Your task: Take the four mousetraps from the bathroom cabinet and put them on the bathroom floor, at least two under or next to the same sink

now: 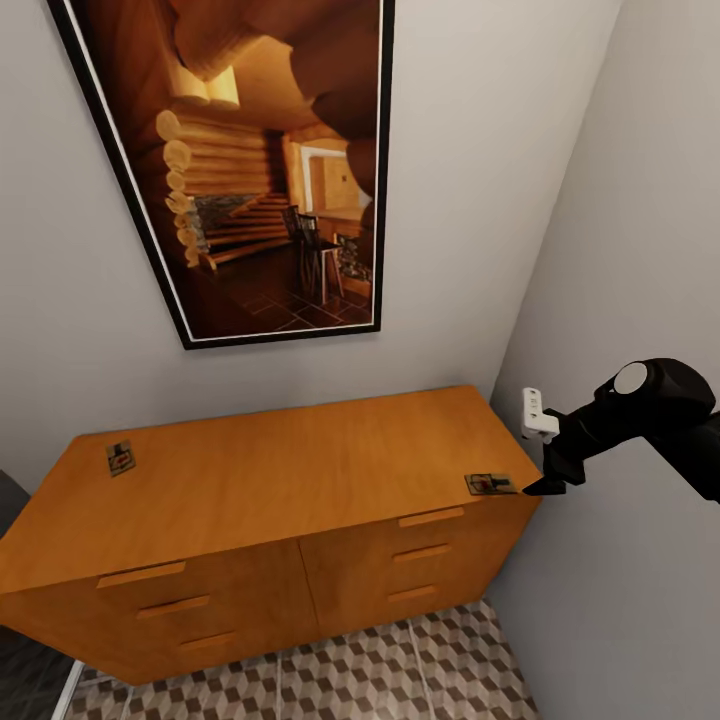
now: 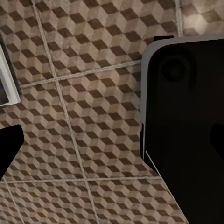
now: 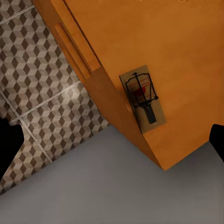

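Head view shows the largest item first: the cabinet [image 1: 270, 500], a long orange-brown sideboard set against the grey wall below a framed picture [image 1: 265, 160] of a log interior. Patterned bathroom floor [image 1: 400, 670] is visible at its foot.

Two mousetraps lie on the cabinet top. One mousetrap [image 1: 120, 458] sits near the far-left corner; the near mousetrap [image 1: 490, 484] sits at the front right corner, close to both edges. No others can be accounted for from these pictures.

The right arm reaches in from the right, with the right gripper [image 1: 545, 485] just beside that corner trap, apparently not touching it. In the right wrist view the same trap [image 3: 142, 95] lies between the two dark fingertips at the frame's sides, which stand wide apart: the gripper is released and holds nothing.

The left gripper [image 2: 112, 140] looks down at floor tiles beside part of the robot's dark body; its fingers are spread and empty.

Assessment: the step in hand is the pickup of the corner trap. The next move calls for lowering onto the thin board and closing across its width. Its edge position risks nudging it off the cabinet.
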### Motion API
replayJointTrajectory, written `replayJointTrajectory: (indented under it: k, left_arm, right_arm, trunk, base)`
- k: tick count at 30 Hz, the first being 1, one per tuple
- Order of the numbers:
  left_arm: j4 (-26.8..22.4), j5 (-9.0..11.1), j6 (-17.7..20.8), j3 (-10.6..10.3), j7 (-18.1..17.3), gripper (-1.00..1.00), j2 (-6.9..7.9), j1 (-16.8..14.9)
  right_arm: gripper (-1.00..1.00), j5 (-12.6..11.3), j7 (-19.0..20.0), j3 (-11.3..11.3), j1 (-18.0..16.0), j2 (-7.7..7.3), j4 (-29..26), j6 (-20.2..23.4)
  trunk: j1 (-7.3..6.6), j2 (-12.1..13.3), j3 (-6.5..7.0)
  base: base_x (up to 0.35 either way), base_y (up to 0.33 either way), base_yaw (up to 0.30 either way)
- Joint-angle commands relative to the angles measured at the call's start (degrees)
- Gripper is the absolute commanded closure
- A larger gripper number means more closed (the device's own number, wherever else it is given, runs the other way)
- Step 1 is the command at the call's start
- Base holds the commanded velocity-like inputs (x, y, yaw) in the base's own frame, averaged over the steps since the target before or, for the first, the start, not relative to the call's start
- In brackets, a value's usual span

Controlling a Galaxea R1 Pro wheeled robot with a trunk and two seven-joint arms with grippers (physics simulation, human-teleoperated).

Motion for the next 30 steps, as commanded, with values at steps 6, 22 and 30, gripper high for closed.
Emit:
replayJointTrajectory:
  k: [6,22,30]
  left_arm:
    - [0.21,0.48,-0.36,-0.49,0.02,-1.00,-0.02,-0.09]
    - [0.21,0.48,-0.35,-0.49,-0.01,-1.00,-0.09,-0.09]
    - [0.21,0.48,-0.37,-0.49,-0.01,-1.00,-0.04,-0.03]
  right_arm:
    - [-1.00,0.44,0.44,0.11,-0.11,-0.09,-0.06,0.60]
    - [-1.00,0.44,0.44,0.15,-0.11,-0.11,-0.06,0.60]
    - [-1.00,0.44,0.44,0.18,-0.11,-0.19,-0.03,0.60]
  trunk:
    - [0.03,-0.12,-0.11]
    - [0.03,-0.12,-0.11]
    - [0.03,-0.12,-0.11]
  base:
    - [0.003,0.004,0.000]
    - [0.077,0.000,0.000]
    - [0.172,0.000,0.000]
